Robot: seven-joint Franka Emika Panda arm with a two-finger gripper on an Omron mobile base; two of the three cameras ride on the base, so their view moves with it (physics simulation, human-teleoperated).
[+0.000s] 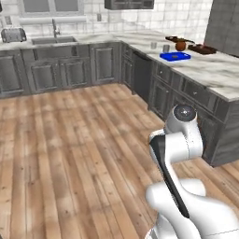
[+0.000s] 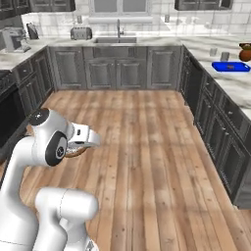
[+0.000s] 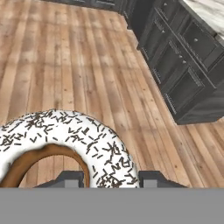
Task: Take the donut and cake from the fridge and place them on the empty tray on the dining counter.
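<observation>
1. The wood floor (image 1: 70, 149) is the biggest thing here. It runs from the robot up to the dark grey cupboards.
2. The long marble counter (image 1: 210, 70) is on the right side of the room. It holds a blue plate (image 1: 175, 56) and some brown things I cannot make out.
3. The white robot arm (image 2: 44, 147) is folded up close to its own body, over the open floor and well away from the counter.
4. The gripper (image 3: 109, 178) is partly closed around the donut (image 3: 65, 144). One dark finger tip (image 3: 155, 178) is just outside the ring and the other is in the hole.
5. The donut is white on top with dark sprinkles and brown around the hole. I think it is light and soft, so a hard squeeze could squash it or crack the icing. Pinching one side of the ring looks like the best way to hold it.
</observation>
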